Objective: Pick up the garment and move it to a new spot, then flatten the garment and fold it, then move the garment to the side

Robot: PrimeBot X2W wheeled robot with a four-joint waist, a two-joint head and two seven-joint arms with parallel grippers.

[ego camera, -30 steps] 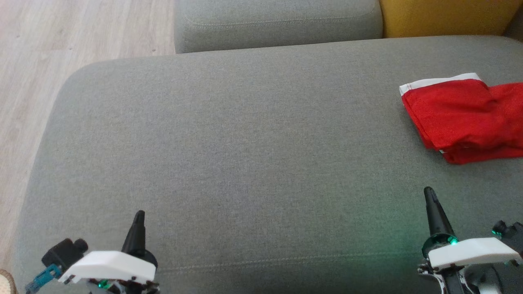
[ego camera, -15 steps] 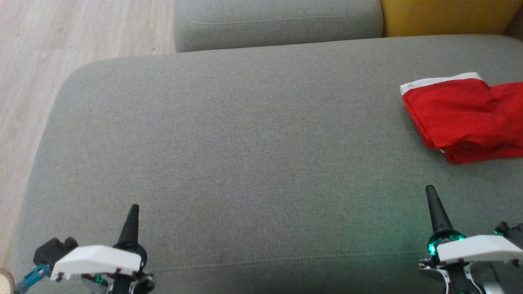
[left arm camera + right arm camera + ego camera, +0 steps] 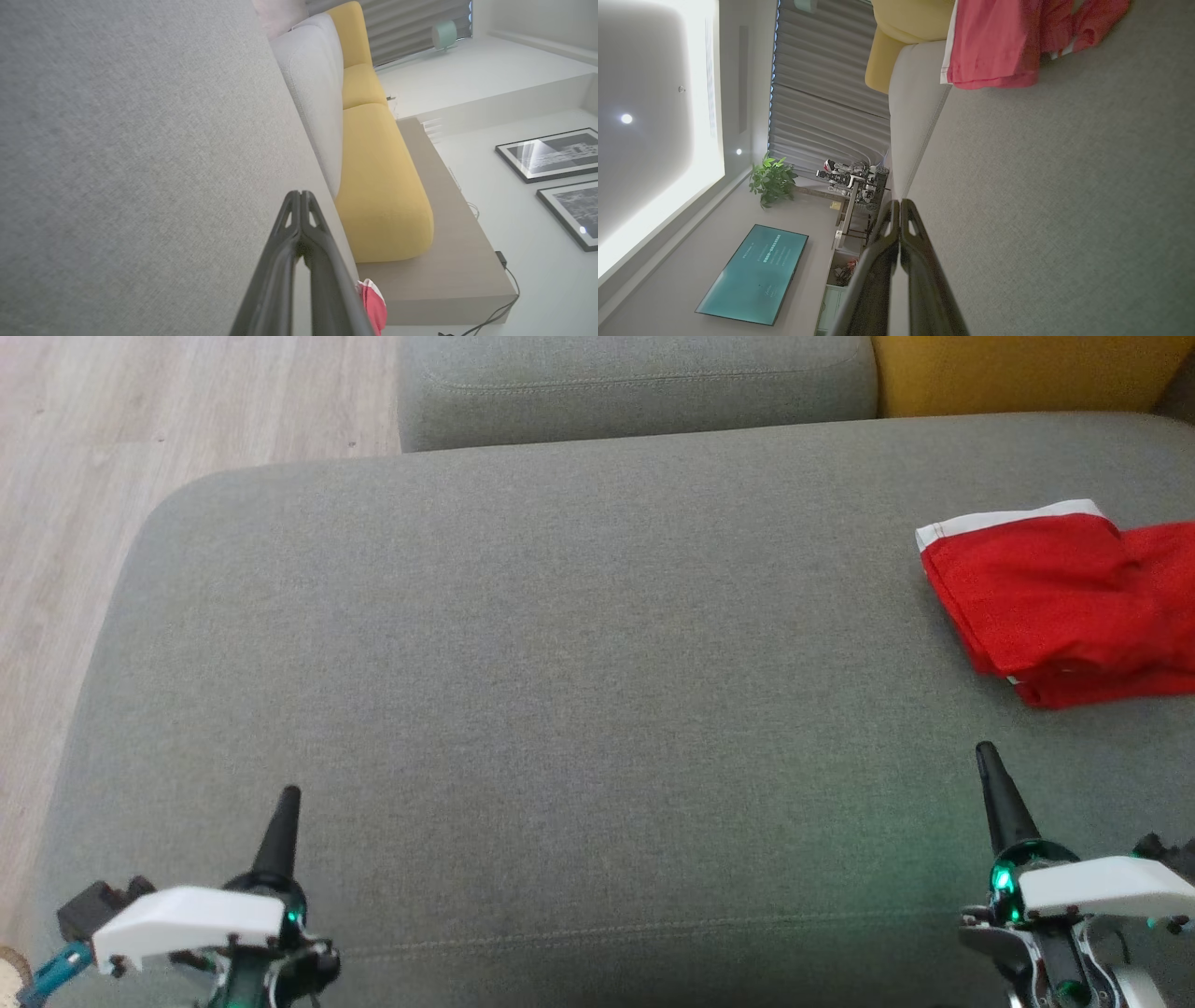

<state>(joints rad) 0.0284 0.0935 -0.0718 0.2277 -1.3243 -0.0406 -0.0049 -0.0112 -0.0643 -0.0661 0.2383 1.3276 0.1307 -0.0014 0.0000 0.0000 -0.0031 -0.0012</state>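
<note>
While nothing is held, sofa seat (image 3: 523, 644): grey, broad.
garment (image 3: 1046, 597): red, white band, folded, far right on seat, well apart from both grippers.
left gripper (image 3: 288, 795): fingers pressed together, empty.
right gripper (image 3: 984, 751): same, nearer garment.
step: likely last, move aside looks done.
next: any regrasp needs right fingers spread first.

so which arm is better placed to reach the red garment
Right. The right gripper sits near the red garment; the left gripper is far across the cushion. Both are shut, holding nothing.
</note>
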